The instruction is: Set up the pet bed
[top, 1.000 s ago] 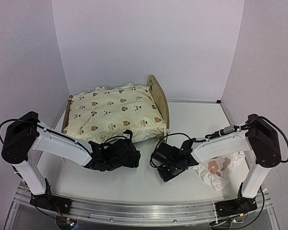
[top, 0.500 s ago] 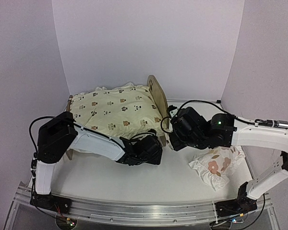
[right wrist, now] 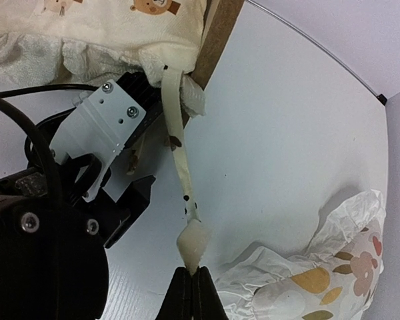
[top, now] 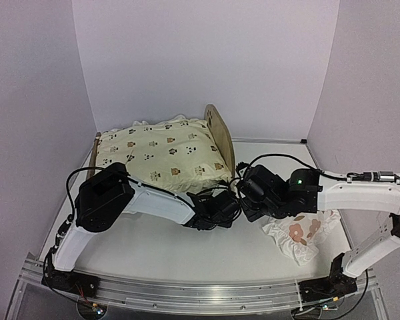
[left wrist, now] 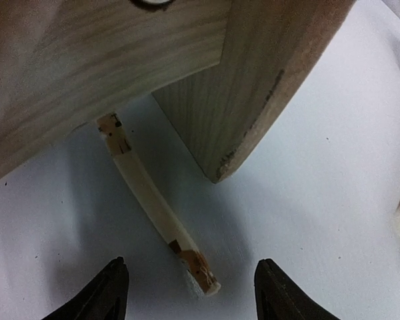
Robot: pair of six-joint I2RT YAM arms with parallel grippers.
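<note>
The pet bed (top: 214,131), a light-wood frame, stands at the back left with a cream animal-print cushion (top: 161,153) lying on it. At its near right corner my right gripper (right wrist: 192,275) is shut on the frayed end of one of the cushion's tie strings (right wrist: 179,157), which runs taut from the cushion's corner. My left gripper (left wrist: 194,293) is open low over the table beside the bed's wooden leg (left wrist: 253,87). A second tie string (left wrist: 153,207) lies flat on the table between its fingers (left wrist: 112,288), untouched.
A white ruffled pillow with red-brown flowers (top: 300,233) lies on the table at the right, just beside my right arm. The two wrists sit close together at the bed's corner. White walls close in the back and sides.
Both arms have swung in from the table's front to the bed's near right corner. The right gripper now pinches a tie string's end. The left jaws have narrowed slightly.
</note>
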